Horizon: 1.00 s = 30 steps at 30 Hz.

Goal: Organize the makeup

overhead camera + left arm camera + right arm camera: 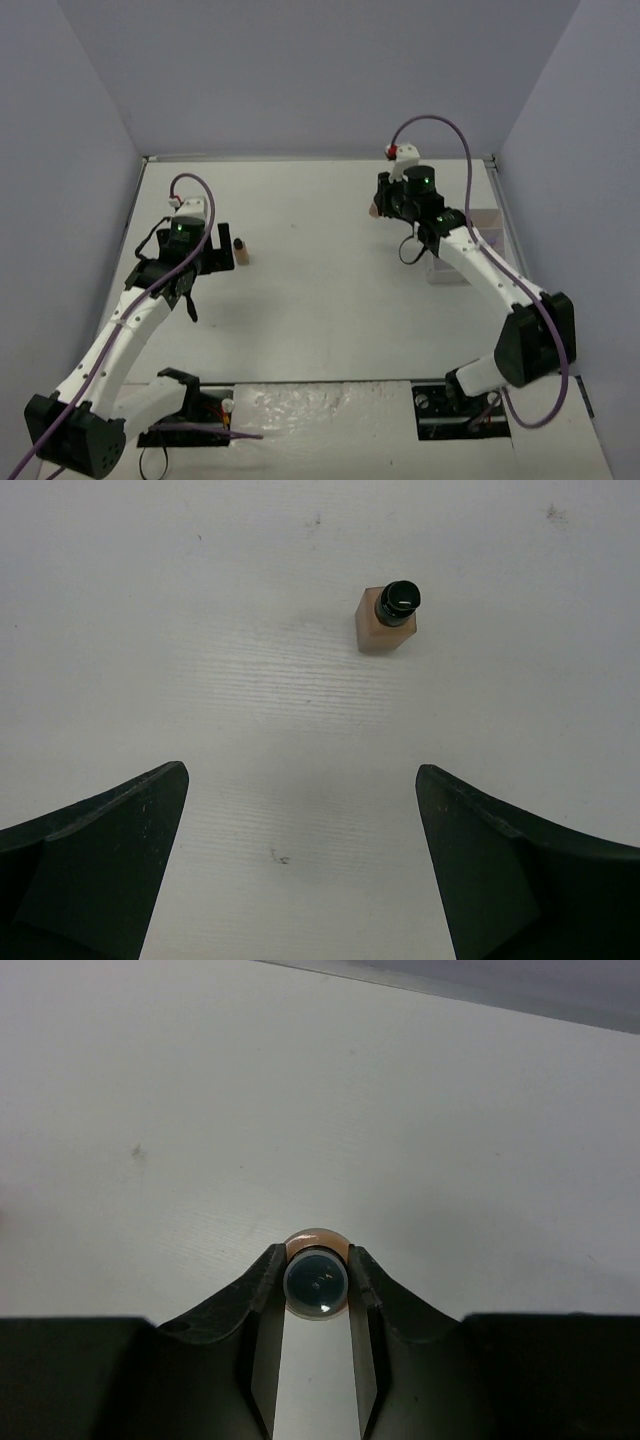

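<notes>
L wrist cam: left gripper (300, 772) wide apart over table (180, 610), tan bottle (388, 620) upright just beyond, untouched. R wrist cam only: right gripper (317, 1260) clamped on second bottle (317, 1282) by its dark cap. Top view: grip unclear, tray (488, 222) mostly behind R arm.

bottle (388, 620) on table (200, 630), before left gripper (300, 770)

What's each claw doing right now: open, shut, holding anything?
Left claw: open, holding nothing.
Right claw: closed on a dark-capped bottle.
</notes>
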Tool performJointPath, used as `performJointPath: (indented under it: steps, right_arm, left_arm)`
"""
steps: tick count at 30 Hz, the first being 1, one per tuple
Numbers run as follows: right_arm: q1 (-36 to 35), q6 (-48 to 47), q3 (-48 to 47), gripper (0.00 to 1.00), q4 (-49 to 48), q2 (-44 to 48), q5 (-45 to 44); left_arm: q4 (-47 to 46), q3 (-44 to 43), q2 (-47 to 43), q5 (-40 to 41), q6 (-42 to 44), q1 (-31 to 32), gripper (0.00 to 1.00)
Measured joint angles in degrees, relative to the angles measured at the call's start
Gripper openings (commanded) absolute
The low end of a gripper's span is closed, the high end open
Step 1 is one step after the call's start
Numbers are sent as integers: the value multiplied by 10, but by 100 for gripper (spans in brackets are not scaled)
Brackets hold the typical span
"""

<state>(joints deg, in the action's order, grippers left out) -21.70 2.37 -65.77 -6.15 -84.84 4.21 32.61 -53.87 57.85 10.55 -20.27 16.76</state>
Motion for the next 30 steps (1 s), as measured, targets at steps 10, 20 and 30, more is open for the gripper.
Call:
performJointPath:
  steps: [10,20,30]
  right_arm:
    - [139,98,130,0,93,219,-78]
    - [218,148,187,0,144,255,-108]
    - [232,158,250,0,101,253,-134]
  left_arm:
    - [-42,33,-6,-2,36,-7,97]
    - [-61,54,-17,-2,46,-7,97]
    - [-63,55,-27,-2,47,-7,97]
